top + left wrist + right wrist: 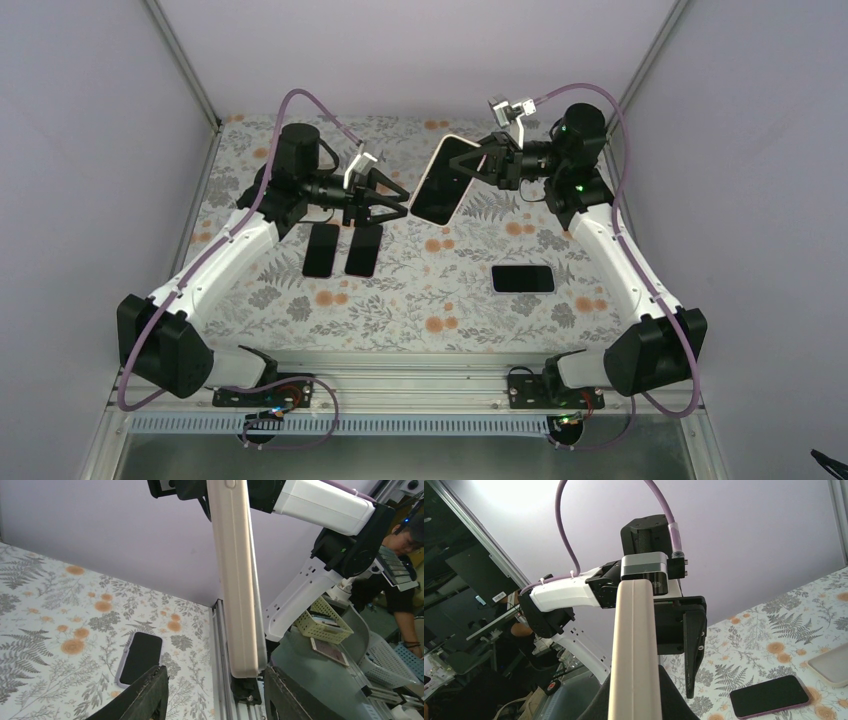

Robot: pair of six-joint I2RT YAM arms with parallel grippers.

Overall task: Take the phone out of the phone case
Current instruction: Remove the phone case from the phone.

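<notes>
Black glass is met first: a lone handset (pixel 522 278) lies flat on the floral table (pixel 420 310) toward the right arm's side, and a pair of handsets (pixel 320 250) lies side by side below the left arm. Farther back, the phone (pixel 440 190) in its pale case (pixel 240 580) is held above the table, tilted, screen toward the top camera. It is clamped near its upper end by the right gripper (pixel 465 165), whose jaws are closed on it. The left gripper (pixel 398 200) is set just beside the lower end with its jaws spread; from the left wrist view its fingers (pixel 150 695) are seen on either side of the case's edge and apart from it, so nothing is held. The phone is judged stiff, light, slick-faced and breakable if dropped. The case looks softer, so its lip at a free lower corner is judged the best place to be pinched and peeled back. Both arms are stretched forward and bent inward, wrists turned so that the grippers face each other over the far middle of the table
</notes>
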